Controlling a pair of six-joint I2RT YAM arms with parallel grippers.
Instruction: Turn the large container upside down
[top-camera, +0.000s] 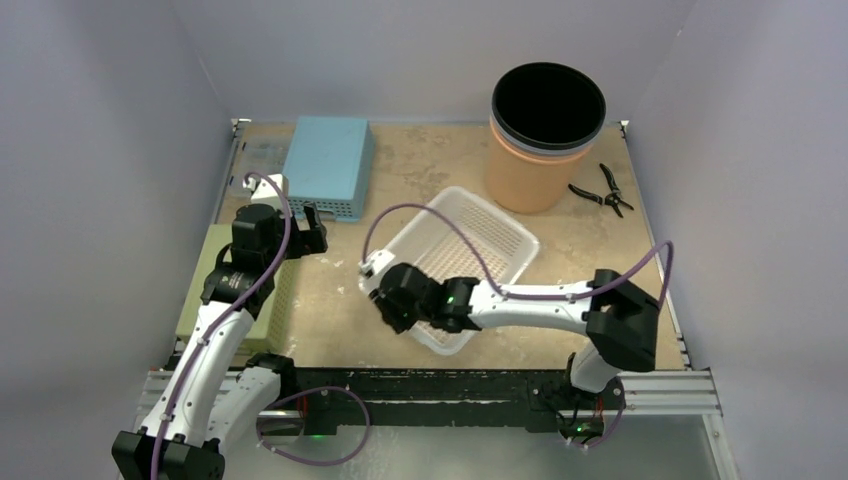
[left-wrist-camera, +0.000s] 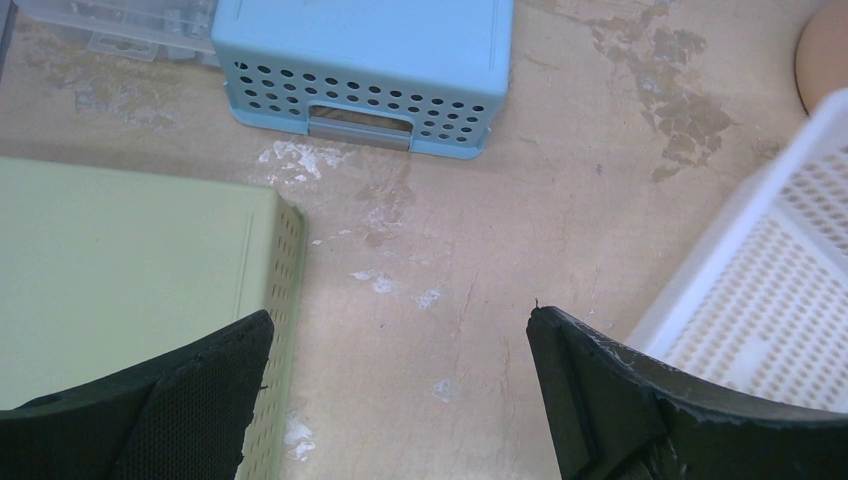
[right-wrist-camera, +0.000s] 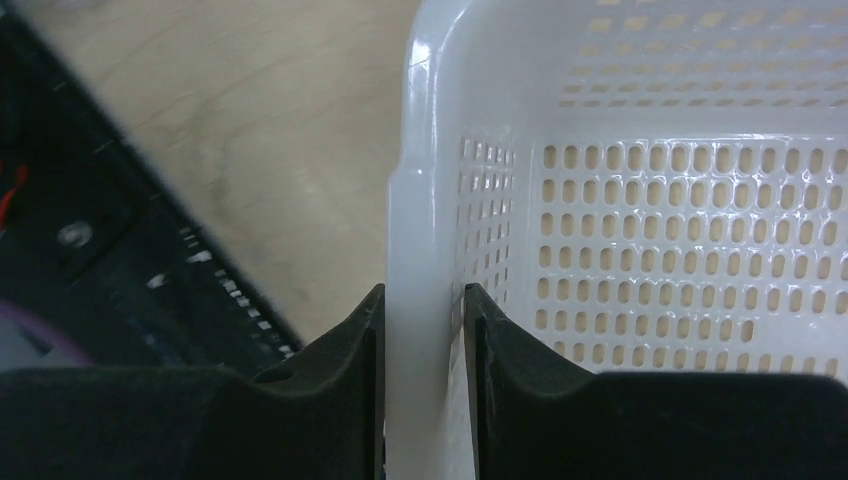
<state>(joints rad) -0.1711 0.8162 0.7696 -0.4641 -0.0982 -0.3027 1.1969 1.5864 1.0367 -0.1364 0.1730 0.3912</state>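
Top view, centre: the white perforated basket (top-camera: 495, 235), taken here to be the large container, lies mouth-up on the table (top-camera: 330, 310), set diagonally to its edges. The right gripper (right-wrist-camera: 423, 300) is clenched on the basket's lower-left rim wall, one finger inside and one outside, as the right wrist view shows. The left gripper (left-wrist-camera: 400, 315) hangs with jaws spread wide over bare table at centre-left, between the green box (left-wrist-camera: 120, 270) and the basket, holding nothing. Judged progress: grasp made; lifting, inverting and setting down remain.
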